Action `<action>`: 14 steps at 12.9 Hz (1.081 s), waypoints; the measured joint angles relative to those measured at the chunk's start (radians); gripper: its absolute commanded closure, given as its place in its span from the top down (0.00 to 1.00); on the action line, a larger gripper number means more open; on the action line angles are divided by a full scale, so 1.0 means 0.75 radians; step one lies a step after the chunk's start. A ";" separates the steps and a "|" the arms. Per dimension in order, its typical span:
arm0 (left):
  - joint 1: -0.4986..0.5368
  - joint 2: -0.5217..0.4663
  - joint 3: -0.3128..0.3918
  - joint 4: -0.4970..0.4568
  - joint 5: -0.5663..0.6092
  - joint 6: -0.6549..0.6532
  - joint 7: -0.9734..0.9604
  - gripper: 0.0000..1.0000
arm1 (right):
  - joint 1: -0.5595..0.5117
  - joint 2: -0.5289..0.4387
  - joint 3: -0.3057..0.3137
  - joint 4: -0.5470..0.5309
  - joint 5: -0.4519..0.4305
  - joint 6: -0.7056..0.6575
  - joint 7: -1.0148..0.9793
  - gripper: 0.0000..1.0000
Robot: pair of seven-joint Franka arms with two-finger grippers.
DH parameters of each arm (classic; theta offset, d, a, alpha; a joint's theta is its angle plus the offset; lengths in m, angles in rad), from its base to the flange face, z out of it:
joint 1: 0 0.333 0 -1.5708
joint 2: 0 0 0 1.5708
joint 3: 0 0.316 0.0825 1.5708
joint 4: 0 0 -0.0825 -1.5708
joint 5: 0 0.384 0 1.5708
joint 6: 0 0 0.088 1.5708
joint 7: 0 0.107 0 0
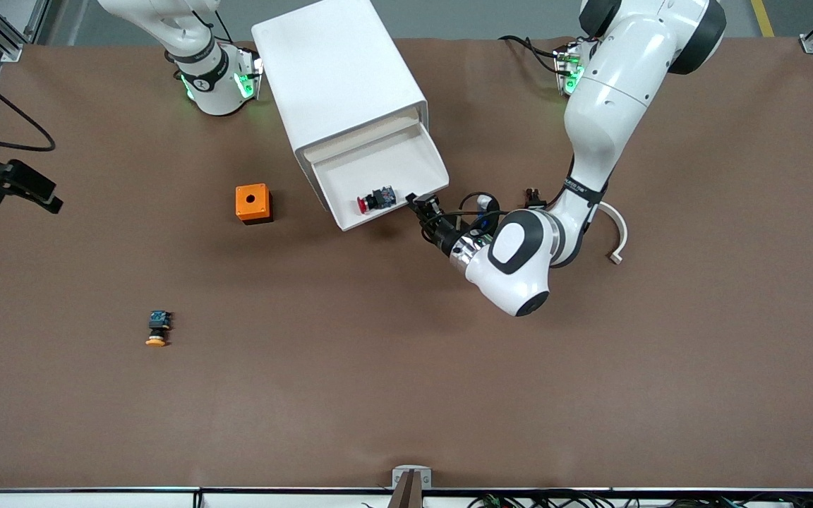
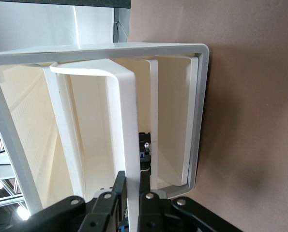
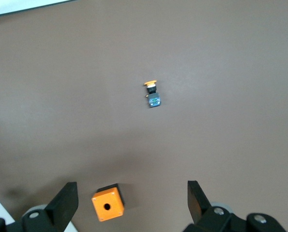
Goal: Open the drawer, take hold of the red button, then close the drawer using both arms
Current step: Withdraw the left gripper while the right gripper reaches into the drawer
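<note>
The white cabinet (image 1: 336,77) has one drawer (image 1: 439,164) pulled out toward the front camera. The red-capped button (image 1: 376,200) lies on its side inside the drawer, near the front wall. My left gripper (image 1: 415,200) is shut on the drawer's white handle (image 2: 127,121), at the front wall beside the button. In the left wrist view the handle strip passes between the left gripper (image 2: 132,182) fingers, and a dark part of the button (image 2: 144,150) shows past it. My right gripper (image 3: 131,191) is open, high over the table above the orange box (image 3: 107,204), holding nothing.
The orange box (image 1: 253,203) with a hole on top stands beside the drawer toward the right arm's end. A yellow-orange-capped button (image 1: 159,329) lies nearer the front camera. A white curved piece (image 1: 618,236) lies by the left arm. A black device (image 1: 11,185) juts in at the right arm's end.
</note>
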 measured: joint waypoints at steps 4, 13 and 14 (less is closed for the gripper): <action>0.011 0.000 0.000 0.020 0.000 0.001 0.009 0.99 | 0.026 0.060 0.168 -0.009 0.000 -0.005 0.442 1.00; 0.071 -0.075 0.240 0.157 0.049 -0.007 0.281 0.99 | 0.055 0.242 0.608 -0.032 0.000 0.009 1.495 1.00; 0.089 -0.098 0.267 0.159 0.079 -0.009 0.328 0.99 | 0.057 0.260 0.650 -0.038 0.000 0.020 1.571 1.00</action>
